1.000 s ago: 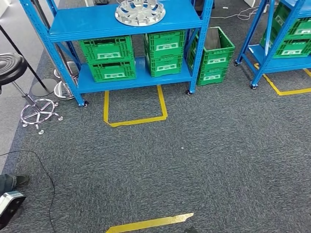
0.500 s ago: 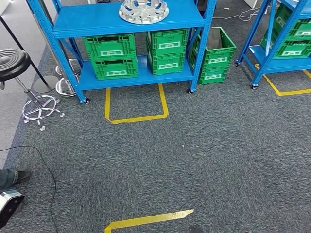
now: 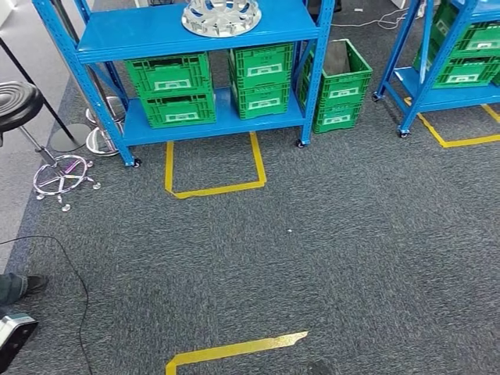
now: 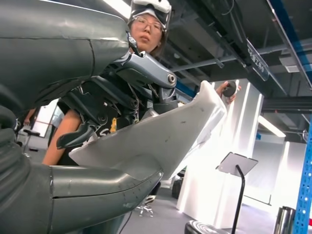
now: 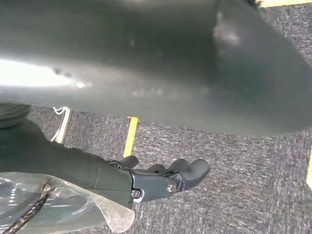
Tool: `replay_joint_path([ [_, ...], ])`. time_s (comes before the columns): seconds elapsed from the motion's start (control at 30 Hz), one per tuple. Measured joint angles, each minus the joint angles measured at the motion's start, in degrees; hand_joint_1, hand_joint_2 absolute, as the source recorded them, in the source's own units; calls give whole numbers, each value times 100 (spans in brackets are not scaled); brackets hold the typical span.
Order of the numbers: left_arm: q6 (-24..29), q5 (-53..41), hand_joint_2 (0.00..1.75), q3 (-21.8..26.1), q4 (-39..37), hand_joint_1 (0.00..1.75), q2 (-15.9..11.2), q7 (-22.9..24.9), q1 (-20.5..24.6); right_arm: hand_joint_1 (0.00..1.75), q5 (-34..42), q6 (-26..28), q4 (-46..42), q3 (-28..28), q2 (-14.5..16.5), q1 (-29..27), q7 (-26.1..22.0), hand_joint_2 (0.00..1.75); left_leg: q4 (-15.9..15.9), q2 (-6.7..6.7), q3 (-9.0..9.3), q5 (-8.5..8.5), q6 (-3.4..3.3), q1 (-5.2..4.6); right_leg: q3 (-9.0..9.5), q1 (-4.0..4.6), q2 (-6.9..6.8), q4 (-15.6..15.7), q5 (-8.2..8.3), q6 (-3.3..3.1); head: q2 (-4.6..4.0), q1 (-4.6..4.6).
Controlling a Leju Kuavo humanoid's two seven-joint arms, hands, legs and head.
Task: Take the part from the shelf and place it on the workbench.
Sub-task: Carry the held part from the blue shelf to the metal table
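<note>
The right hand (image 5: 162,180) hangs over grey carpet, fingers loosely extended and holding nothing; whether the left hand (image 4: 147,78) holds anything cannot be told. The part (image 3: 221,16), a shiny silver spoked wheel cover, lies flat on the blue shelf (image 3: 148,35), on its upper deck above the green crates (image 3: 171,90).

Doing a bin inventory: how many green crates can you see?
At least 8: two stacked, two more on the near shelf's bottom; two beside it; two right. Others may be cut off.

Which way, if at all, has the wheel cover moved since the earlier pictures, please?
No: the wheel cover lies where it was on the blue shelf; only the camera shifted.
</note>
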State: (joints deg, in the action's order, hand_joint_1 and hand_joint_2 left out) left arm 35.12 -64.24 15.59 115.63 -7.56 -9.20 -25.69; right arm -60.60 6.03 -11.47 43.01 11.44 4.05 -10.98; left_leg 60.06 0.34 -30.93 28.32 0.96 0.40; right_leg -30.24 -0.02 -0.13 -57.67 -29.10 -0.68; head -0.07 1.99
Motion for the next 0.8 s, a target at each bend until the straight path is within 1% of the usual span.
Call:
replay_joint_path([
  [0.03,-2,0,175,9,3,175,2,-6,-1,0,1,1,0,1,1,5,-1,0,-187,-3,75,-31,-28,-12,-21,9,1,-7,10,26,0,3],
  [0.07,-4,1,175,16,7,175,7,-14,-4,0,2,3,0,3,2,8,-2,0,-243,-4,81,-13,-50,-23,-43,15,-1,-5,24,58,0,4],
  [0.1,-8,1,175,24,11,175,13,-20,-10,0,4,5,0,8,2,10,-3,0,-276,-7,68,-25,-54,-20,-62,17,-4,-5,25,62,0,7],
  [0.2,-16,3,175,38,18,175,39,-33,-23,0,7,15,-2,30,2,11,-6,0,-323,-14,48,-67,-32,-14,-80,30,-11,22,47,-58,0,16],
  [0.23,-17,4,175,40,18,175,48,-38,-23,0,8,17,-2,35,2,11,-6,0,-323,-14,44,-70,-33,-20,-86,27,-10,39,67,-78,0,17],
  [0.4,-20,4,175,50,21,175,80,-59,-22,0,8,30,-4,46,2,10,-8,0,-320,-13,27,-85,-92,-43,-93,5,-2,94,124,20,0,17],
  [0.57,-26,4,175,69,21,175,112,-75,-22,0,18,38,-4,66,2,8,-11,0,-313,-11,-4,-108,-126,-62,-93,-17,-1,101,160,103,0,15],
  [0.8,-29,2,175,78,21,175,158,-123,-22,0,58,24,-5,84,2,10,-95,0,-312,-11,-8,-117,-123,-57,-104,-14,-2,98,161,111,0,14],
])
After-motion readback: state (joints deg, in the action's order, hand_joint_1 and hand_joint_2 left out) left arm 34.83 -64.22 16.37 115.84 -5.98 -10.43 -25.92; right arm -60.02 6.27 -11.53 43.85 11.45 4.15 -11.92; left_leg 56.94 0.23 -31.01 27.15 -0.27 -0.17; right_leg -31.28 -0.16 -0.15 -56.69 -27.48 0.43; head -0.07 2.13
